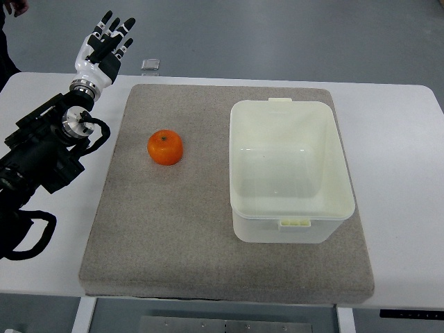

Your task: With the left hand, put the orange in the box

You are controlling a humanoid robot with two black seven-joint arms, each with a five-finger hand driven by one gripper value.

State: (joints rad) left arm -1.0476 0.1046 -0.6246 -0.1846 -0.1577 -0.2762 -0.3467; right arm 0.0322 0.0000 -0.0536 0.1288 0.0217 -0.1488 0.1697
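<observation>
An orange [165, 147] lies on the grey mat [180, 236], left of centre. To its right stands a cream plastic box [333, 222], open on top, with nothing visible inside. My left hand [107, 43] is raised over the table's far left corner, well up and to the left of the orange. Its fingers are stretched out and hold nothing. The black left arm runs down along the picture's left edge. No right arm shows.
The grey mat covers most of the white table [395, 139]. A small clear square object [150, 65] lies on the table's far edge, just right of my left hand. A dark shape, perhaps a person, shows at the top left corner [8, 41].
</observation>
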